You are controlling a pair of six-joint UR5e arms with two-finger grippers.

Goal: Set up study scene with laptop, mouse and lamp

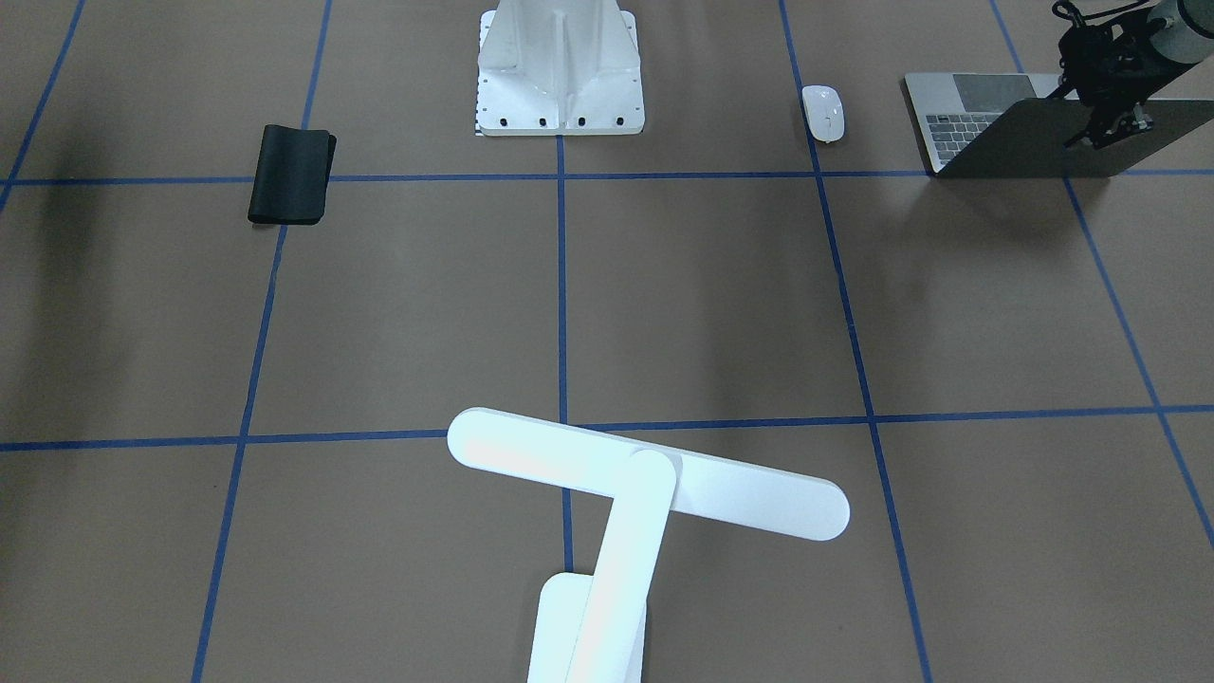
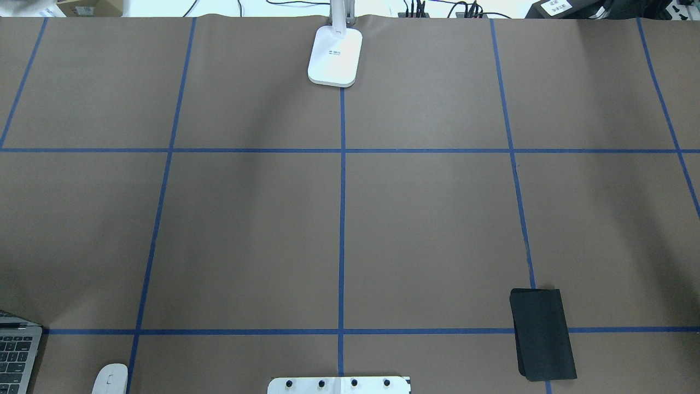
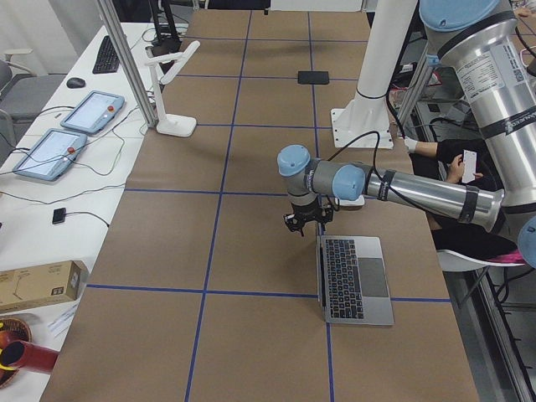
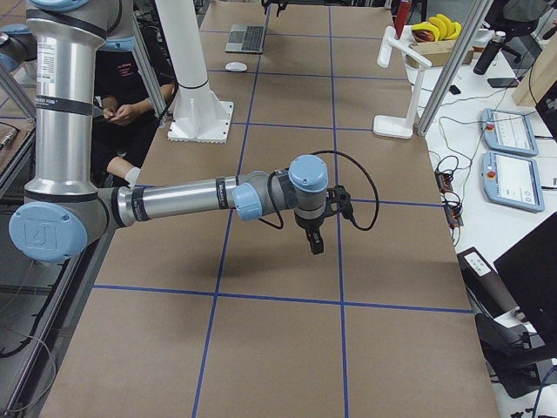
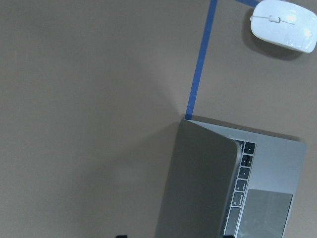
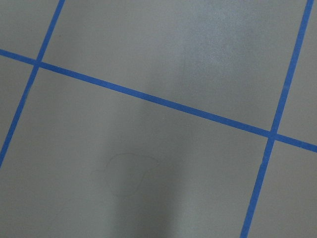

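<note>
The laptop (image 1: pixel 1005 142) stands open at the table's corner on my left side, lid raised, keys and trackpad showing; it also shows in the left wrist view (image 5: pixel 198 183). My left gripper (image 1: pixel 1110 133) hangs at the lid's upper edge with its fingers apart; I cannot tell whether it touches the lid. The white mouse (image 1: pixel 821 112) lies beside the laptop. The white lamp (image 1: pixel 645 474) stands at the far middle edge, its base (image 2: pixel 334 54) on the centre tape line. My right gripper (image 4: pixel 314 244) hovers over bare table, and it is open.
A black flat pad (image 1: pixel 292 175) lies on my right side near the front. The white bolted pedestal (image 1: pixel 560 71) stands at the middle of the robot's edge. Blue tape lines grid the brown table (image 2: pixel 246 230). Operator consoles (image 4: pixel 513 165) sit beyond the far edge.
</note>
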